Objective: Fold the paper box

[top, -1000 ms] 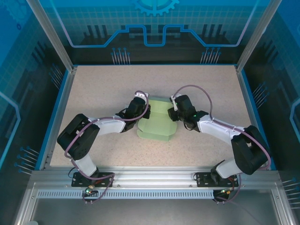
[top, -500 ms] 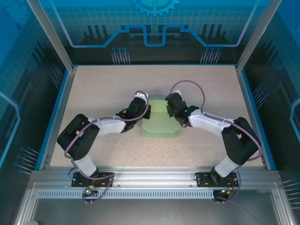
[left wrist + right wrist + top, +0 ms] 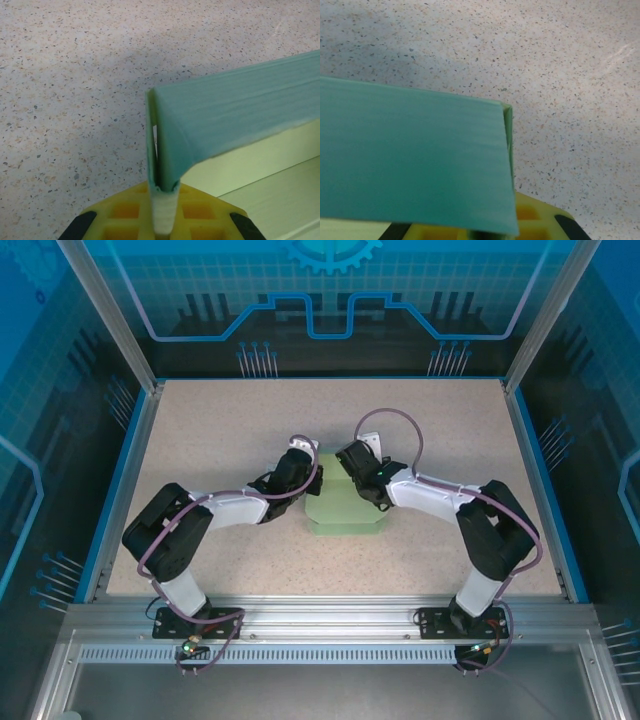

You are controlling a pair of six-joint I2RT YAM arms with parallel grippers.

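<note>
Tabletop (image 3: 220, 430) — paper box (image 3: 345, 518) in jaws

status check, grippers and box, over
Left gripper shut on paper box, left wall upright. Right gripper shut on the opposite wall, panel bent inward. Box half-formed on the table, nothing blocking.

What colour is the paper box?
The paper box is plain pale mint green, best seen in the top external view.

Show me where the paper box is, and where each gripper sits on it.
paper box (image 3: 345, 515): top external view, flat near panel.
left gripper (image 3: 162, 220): left wrist view, between yellow fingers pinching the card.
right gripper (image 3: 492, 231): right wrist view, between yellow fingers at the flap's edge.
</note>
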